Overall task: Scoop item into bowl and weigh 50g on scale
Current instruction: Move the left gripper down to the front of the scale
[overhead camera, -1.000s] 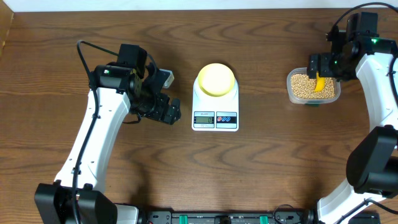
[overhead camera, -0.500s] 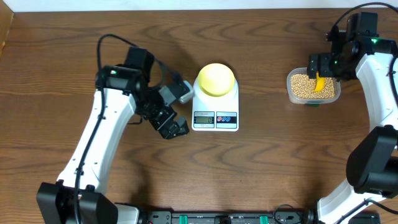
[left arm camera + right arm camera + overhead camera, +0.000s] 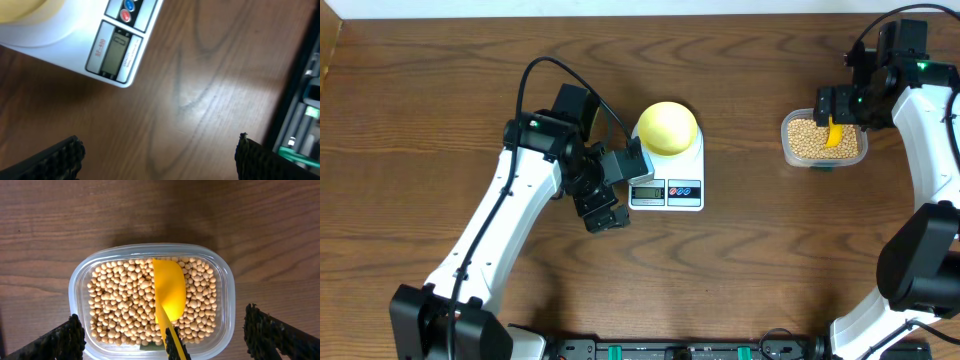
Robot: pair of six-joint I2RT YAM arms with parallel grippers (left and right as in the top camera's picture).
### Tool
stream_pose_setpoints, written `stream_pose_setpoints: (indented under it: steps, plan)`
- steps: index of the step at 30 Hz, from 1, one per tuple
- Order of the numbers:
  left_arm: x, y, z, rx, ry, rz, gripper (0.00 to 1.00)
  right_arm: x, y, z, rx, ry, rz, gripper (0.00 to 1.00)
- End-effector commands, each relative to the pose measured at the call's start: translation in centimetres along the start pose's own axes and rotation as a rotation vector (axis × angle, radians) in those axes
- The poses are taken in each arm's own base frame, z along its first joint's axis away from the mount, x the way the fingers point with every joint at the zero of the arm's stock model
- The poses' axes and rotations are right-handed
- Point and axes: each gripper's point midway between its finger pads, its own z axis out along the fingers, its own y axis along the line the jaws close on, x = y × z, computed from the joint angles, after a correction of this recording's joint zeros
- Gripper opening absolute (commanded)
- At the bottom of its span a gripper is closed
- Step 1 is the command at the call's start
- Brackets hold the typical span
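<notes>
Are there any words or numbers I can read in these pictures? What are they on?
A little can be read, on the scale.
Small print on the scale, on both sides of its display: SF-400 on one, too blurred to read on the other.
The display itself: it reads 0.
The bowl, tub, beans and scoop: no writing shows.

One scale (image 3: pixel 666 178), one bowl (image 3: pixel 667 127), one tub (image 3: pixel 130 251), one scoop (image 3: pixel 169 292); beans (image 3: pixel 120 305) beyond counting, perhaps hundreds.

Left end effector (image 3: pixel 620 190) hangs wide open just beside the scale (image 3: pixel 666 191); right end effector (image 3: pixel 840 108), jaws spread, well apart from it.
</notes>
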Motion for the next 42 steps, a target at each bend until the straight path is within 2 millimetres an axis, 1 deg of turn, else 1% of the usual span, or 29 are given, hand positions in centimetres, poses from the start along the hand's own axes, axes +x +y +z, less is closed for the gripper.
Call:
stream_pose_setpoints:
  steps: [1, 3, 5, 10, 13, 15, 17, 21, 26, 28, 32, 37, 42]
  plan:
    - [0.3, 0.9, 0.7, -0.027, 0.019, 0.027, 0.98, -0.8, -0.2, -1.3, 0.012, -0.037, -0.01, 0.99]
    - [-0.2, 1.6, 0.9, -0.056, -0.003, 0.041, 0.98, -0.8, -0.2, -1.3, 0.012, -0.037, -0.01, 0.99]
    - [-0.2, 1.9, 1.1, -0.064, -0.008, 0.045, 0.98, -0.8, -0.2, -1.3, 0.012, -0.037, -0.009, 0.99]
    - [1.1, 0.9, 2.5, -0.018, 0.02, 0.158, 0.98, -0.8, -0.2, -1.3, 0.012, -0.037, -0.01, 0.99]
    - [1.9, 0.4, 3.7, 0.005, 0.024, 0.152, 0.98, -0.8, -0.2, -1.3, 0.012, -0.037, -0.01, 0.99]
    - [2.0, 0.0, 4.4, 0.024, 0.016, 0.152, 0.98, -0.8, -0.2, -1.3, 0.012, -0.037, -0.01, 0.99]
    - [1.7, -0.4, 4.7, 0.037, -0.006, 0.16, 0.98, -0.8, -0.2, -1.3, 0.012, -0.037, -0.01, 0.99]
    - [0.0, -1.1, 5.0, 0.054, -0.062, 0.199, 0.98, -0.8, -0.2, -1.3, 0.012, -0.037, -0.01, 0.99]
    - [-1.6, -1.8, 5.6, 0.05, -0.081, 0.231, 0.98, -0.8, -0.2, -1.3, 0.012, -0.037, -0.01, 0.99]
    - [-2.1, -2.4, 5.9, 0.057, -0.08, 0.256, 0.98, -0.8, -0.2, -1.3, 0.012, -0.037, -0.01, 0.99]
    - [-2.5, -3.4, 6.3, 0.069, -0.065, 0.291, 0.98, -0.8, -0.2, -1.3, 0.012, -0.037, -0.01, 0.99]
    - [-2.9, -4.1, 6.5, 0.083, -0.065, 0.293, 0.98, -0.8, -0.2, -1.3, 0.012, -0.037, -0.01, 0.99]
    - [-3.9, -5.7, 6.8, 0.118, -0.085, 0.335, 0.98, -0.8, -0.2, -1.3, 0.012, -0.037, -0.01, 0.99]
